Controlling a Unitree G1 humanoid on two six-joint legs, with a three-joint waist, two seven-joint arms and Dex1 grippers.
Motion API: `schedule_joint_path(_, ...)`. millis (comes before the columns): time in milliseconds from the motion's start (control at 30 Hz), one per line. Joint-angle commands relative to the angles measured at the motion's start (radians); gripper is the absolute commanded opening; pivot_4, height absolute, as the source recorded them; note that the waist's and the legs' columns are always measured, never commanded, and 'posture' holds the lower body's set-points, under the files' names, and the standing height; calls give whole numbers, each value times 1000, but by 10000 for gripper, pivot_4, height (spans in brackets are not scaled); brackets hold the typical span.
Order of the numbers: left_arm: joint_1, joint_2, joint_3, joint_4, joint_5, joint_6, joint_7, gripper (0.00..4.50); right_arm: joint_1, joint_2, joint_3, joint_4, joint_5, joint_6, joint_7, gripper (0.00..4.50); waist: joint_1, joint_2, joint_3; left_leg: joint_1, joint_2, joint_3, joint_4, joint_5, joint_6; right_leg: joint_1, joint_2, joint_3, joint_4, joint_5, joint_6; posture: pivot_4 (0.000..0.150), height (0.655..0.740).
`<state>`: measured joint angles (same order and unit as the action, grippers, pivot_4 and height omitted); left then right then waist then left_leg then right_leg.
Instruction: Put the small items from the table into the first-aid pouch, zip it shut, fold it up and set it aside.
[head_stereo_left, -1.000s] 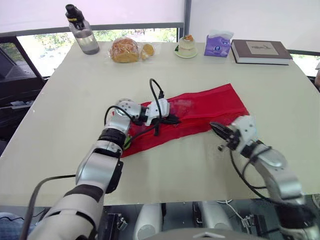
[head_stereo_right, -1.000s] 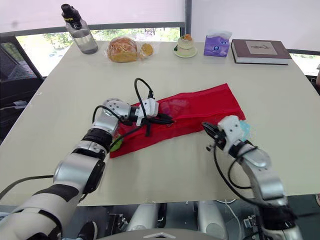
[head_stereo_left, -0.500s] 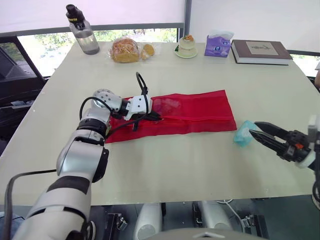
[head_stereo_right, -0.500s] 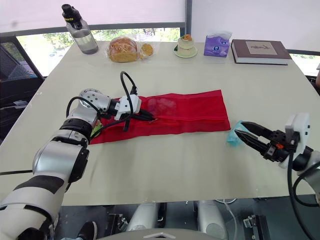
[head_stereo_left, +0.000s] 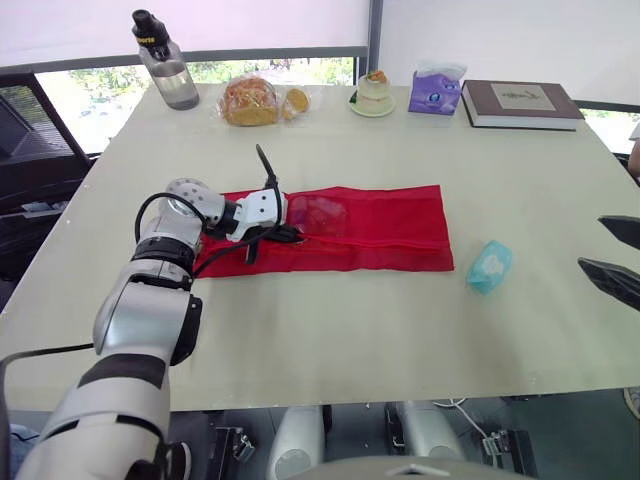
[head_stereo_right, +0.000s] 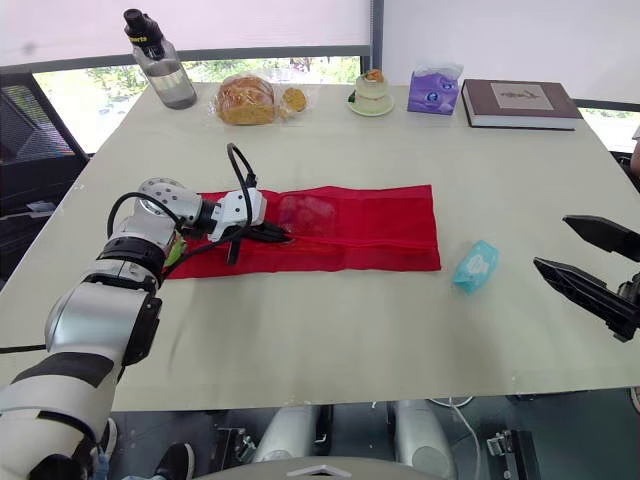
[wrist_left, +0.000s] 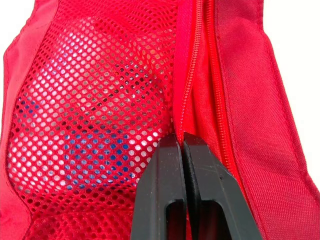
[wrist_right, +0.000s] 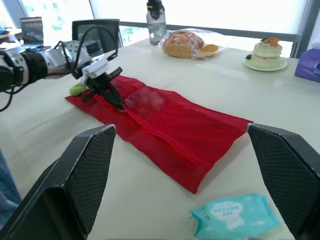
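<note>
One red pouch flat, long axis L-R, L hand pinching zip.

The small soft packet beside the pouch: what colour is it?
The packet is light teal; right wrist view shows it best.

The left arm is rounded silver-grey shells parted by black joint bands, ending in a white wrist block. Thin black cables loop off that block toward 12 o'clock. The left tool and right tool have black tapered fingers. The right pads seem finely grid-textured.
</note>
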<state>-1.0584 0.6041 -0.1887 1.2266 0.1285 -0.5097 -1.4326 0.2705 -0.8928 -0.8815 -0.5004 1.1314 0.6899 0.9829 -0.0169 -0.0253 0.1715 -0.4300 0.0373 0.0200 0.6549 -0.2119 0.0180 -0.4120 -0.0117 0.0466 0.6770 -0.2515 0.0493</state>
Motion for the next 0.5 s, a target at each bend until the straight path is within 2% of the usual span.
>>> schedule_joint_path(33,-9,8,37,-29,-30,90,1,9325,-18,-27,4,-8,19,5,24,45000,1,0,0,0,0,0,0,0,0,0,0,0,0,0,0,1500,7400)
schedule_joint_path(267,-20,29,76,-113,-91,217,-104,43052,-24,-39,25,-28,24,11,50,45000,4,0,0,-1,0,0,0,0,0,0,0,0,-1,0,0,1500,7400)
schedule_joint_path(300,-24,32,80,-130,-102,238,-119,44714,-33,-43,33,-39,30,12,46,45000,4,0,0,-1,0,-1,0,0,0,0,-1,0,-1,0,0,1500,7400)
schedule_joint_path(500,9,-13,81,-312,-169,330,-153,44714,-86,-47,83,-71,-3,-14,11,45000,6,0,0,-1,0,-1,1,0,0,0,-1,-1,0,0,0,1500,7400)
